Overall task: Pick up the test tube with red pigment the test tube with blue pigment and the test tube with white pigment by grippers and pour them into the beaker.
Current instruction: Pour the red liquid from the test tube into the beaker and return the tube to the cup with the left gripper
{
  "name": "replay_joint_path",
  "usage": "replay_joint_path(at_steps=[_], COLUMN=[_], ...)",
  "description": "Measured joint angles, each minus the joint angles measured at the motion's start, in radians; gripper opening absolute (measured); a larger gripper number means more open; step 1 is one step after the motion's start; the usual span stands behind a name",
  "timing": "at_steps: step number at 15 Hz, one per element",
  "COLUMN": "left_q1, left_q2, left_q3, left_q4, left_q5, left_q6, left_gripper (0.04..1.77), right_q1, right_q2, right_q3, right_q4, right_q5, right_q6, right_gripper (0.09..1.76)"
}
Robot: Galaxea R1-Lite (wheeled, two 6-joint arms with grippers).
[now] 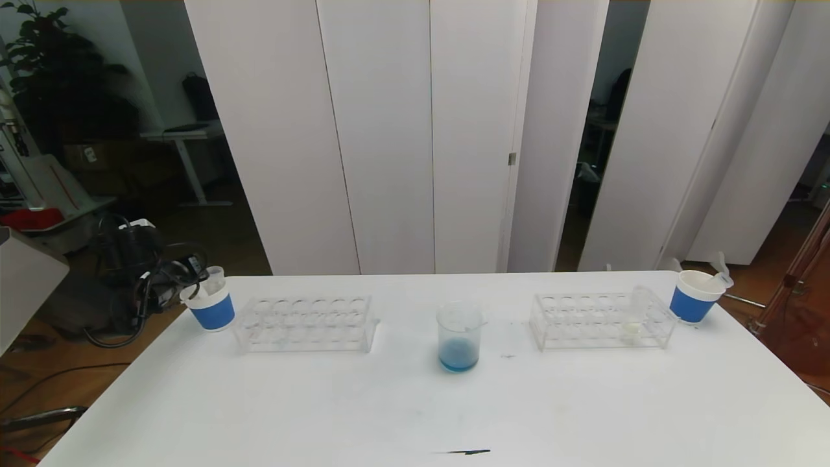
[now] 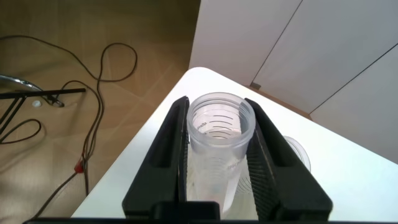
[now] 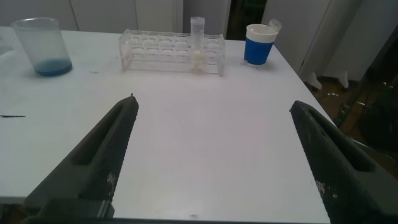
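Closest to the robot is bare white table point(image 1: 324, 415) with a small dark streak point(image 1: 468, 452) near the front edge. The right gripper point(image 3: 211, 155) hangs low over the near right part of the table, fingers spread as wide as they go, nothing between them.

Further in, dead centre, sits the beaker point(image 1: 460, 338), upright, with a shallow layer of blue liquid in the bottom. It's between two clear racks and touches neither.

The right rack point(image 1: 600, 320) has the white tube point(image 1: 634, 318) standing upright in a slot toward its right end, pale cream stuff at the bottom. Just past that end is a blue-and-white paper cup point(image 1: 694, 297) with something clear sticking out of it. The left rack point(image 1: 305, 323) looks empty from the head view.

At the far left corner there's another paper cup point(image 1: 211, 307), and the left gripper point(image 2: 217, 155) is right over it. Its fingers are pinched on a clear tube point(image 2: 219, 146), open mouth facing the wrist camera, looks empty, though I can't see its bottom. Can't tell if it's the blue tube.
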Motion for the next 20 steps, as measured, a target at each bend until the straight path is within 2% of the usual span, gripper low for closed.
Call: replay_joint_path(at_steps=[1,3,4,13,16,20], left_q1=[0.000,0.001,0.001,0.002,0.000,-0.019], left_q2=[-0.001,-0.002,-0.003,-0.068,-0.180,-0.434], left_q3=[0.002,0.015,0.021,0.048,0.084,0.201], left_q4=[-0.010,-0.049,-0.063,-0.061,-0.032,0.087], left_q5=[0.000,-0.001,-0.002,-0.003,-0.024,-0.101], left_q6=[0.002,0.004,0.006,0.024,0.023,0.023], left_gripper=[0.89,1.56,1.72,1.75,1.75,1.75], right_q1=[0.000,0.000,0.000,0.000,0.000,0.000], right_q2=[0.000,0.000,0.000,0.000,0.000,0.000], right_q3=[0.000,0.000,0.000,0.000,0.000,0.000], right_q4=[0.000,0.000,0.000,0.000,0.000,0.000], right_q5=[0.000,0.000,0.000,0.000,0.000,0.000], right_q6=[0.000,0.000,0.000,0.000,0.000,0.000], right_gripper=[1.75,1.75,1.75,1.75,1.75,1.75])
